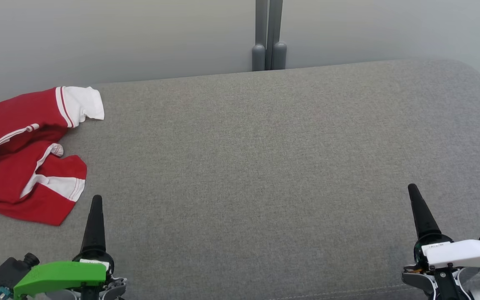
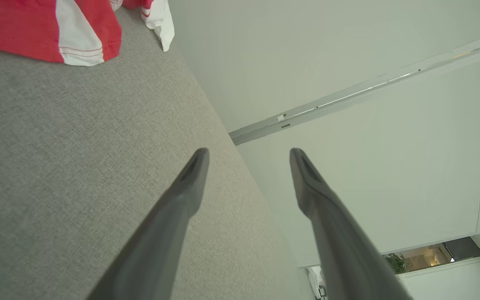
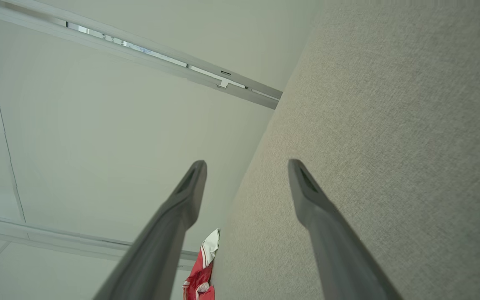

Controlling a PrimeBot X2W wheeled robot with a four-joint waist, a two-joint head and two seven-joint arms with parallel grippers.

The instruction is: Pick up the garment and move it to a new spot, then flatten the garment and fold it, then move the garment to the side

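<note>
Left gripper [image 2: 248,152], right gripper [image 3: 247,163] spread, empty; grey fabric surface [image 1: 265,166], maybe sofa; pale wall [image 1: 140,37].

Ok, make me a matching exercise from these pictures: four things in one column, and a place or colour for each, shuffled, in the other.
Column one
1. garment
2. left tool
3. right tool
4. grey post

Column two
A. has a white cover, lower right of the head view
B. upright behind the far edge of the cushion
C. red and white, crumpled at the cushion's left end
D. has a green cover, lower left of the head view

Pairs: 1-C, 2-D, 3-A, 4-B
</note>
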